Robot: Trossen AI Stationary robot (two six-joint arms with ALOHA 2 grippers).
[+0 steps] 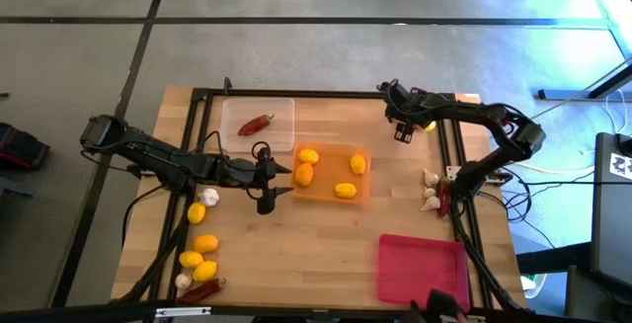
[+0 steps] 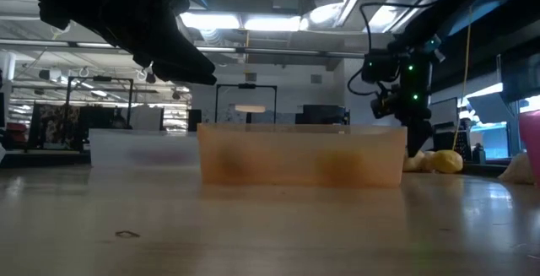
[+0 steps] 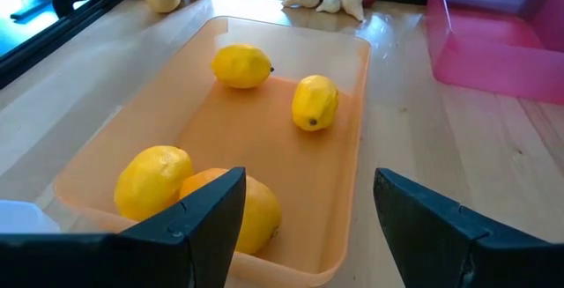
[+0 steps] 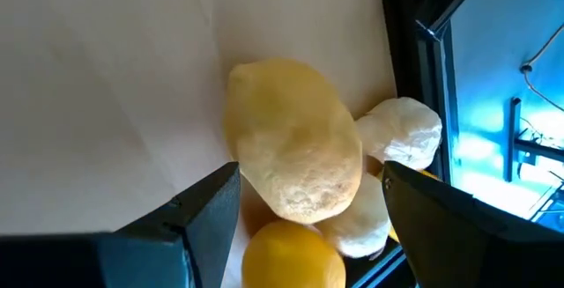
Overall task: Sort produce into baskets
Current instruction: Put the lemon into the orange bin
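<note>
Loose lemons point(image 1: 200, 254), garlic and a chili lie near the wooden table's point(image 1: 296, 254) left front edge. The left gripper point(image 1: 277, 181) hovers with fingers spread wide and empty at the orange tray's point(image 1: 361, 195) left end; the tray holds four lemons. The clear tray point(image 1: 233, 116) holds one chili point(image 1: 256, 123). The right gripper point(image 1: 406, 128), fingers parted, hovers over a lemon point(image 4: 295, 138) at the right rear frame rail. The red-pink tray point(image 1: 423, 269) sits front right.

Orange tray point(image 1: 362, 191) with four yellow lemons point(image 1: 345, 191); beside it, clear tray point(image 1: 229, 116) with one dark red chili point(image 1: 255, 124). Red-pink tray point(image 1: 420, 269) nearer the table's point(image 1: 296, 254) front edge. Whitish garlic bulbs point(image 1: 429, 199) to the orange tray's right. Pale wood table, black frame.
</note>
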